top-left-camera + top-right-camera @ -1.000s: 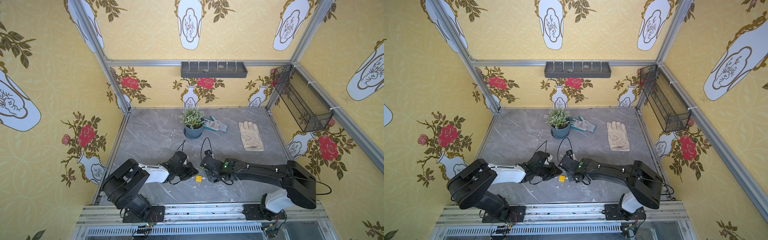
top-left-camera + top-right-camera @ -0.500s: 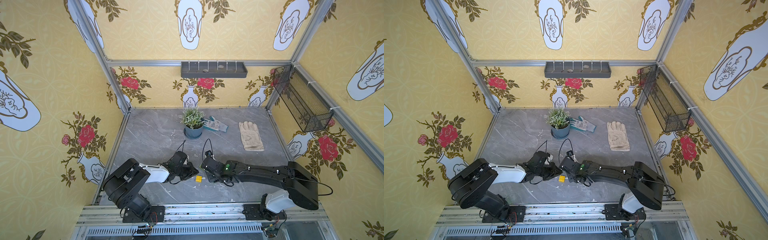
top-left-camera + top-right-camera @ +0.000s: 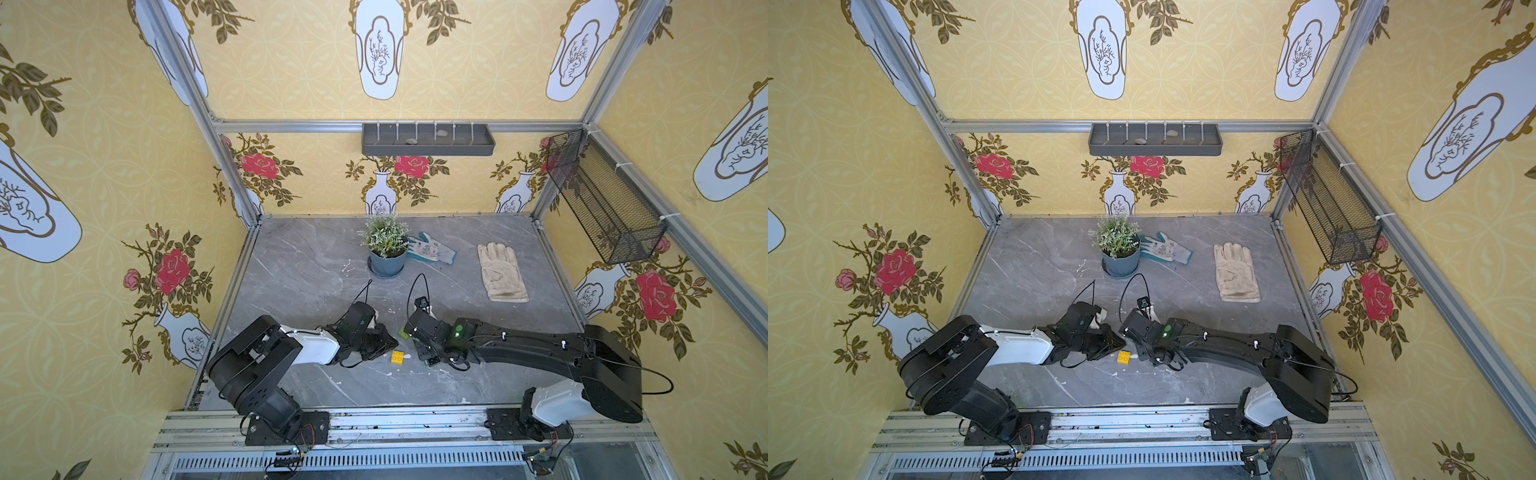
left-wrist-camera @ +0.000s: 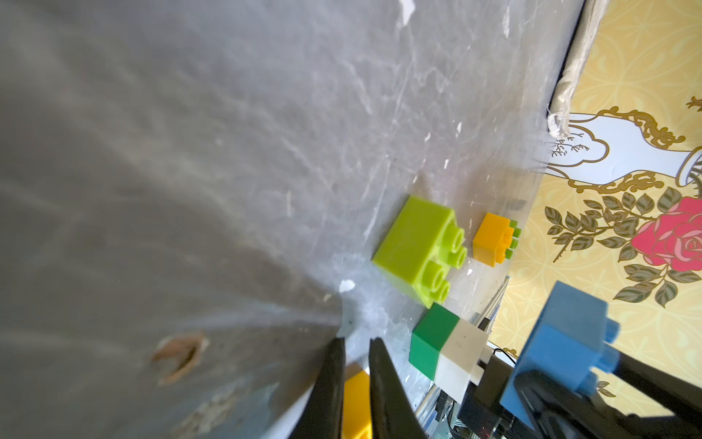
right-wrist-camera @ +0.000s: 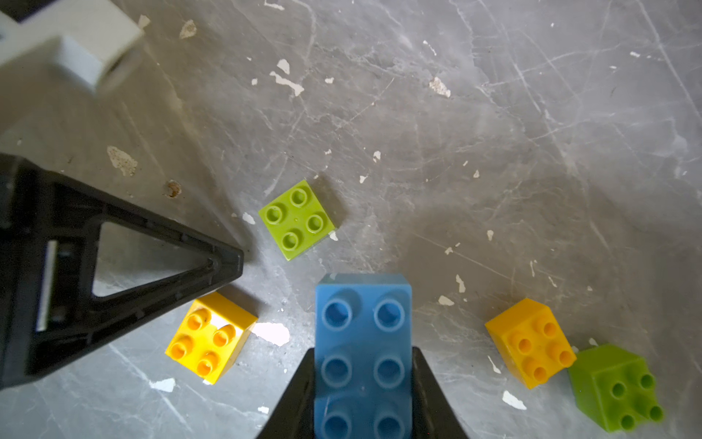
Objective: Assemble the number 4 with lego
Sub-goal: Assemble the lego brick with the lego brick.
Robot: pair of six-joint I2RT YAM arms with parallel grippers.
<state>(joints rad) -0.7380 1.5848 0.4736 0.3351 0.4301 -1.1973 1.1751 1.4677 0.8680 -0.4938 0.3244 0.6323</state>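
**Robot arms among lego bricks**

On the grey table (image 3: pixel 316 270), near the middle of its front edge, the right gripper (image 5: pixel 363 351) clamps one long blue brick (image 5: pixel 362 311) by its long sides, studs up, its length running out ahead of the jaws. The left gripper (image 4: pixel 356 342) is slightly open, empty. One green-and-white stack (image 4: pixel 444 349), two yellow bricks (image 5: pixel 211 338) (image 5: pixel 532 342) and two lime bricks (image 5: pixel 297 219) (image 5: pixel 615 387) lie nearby.
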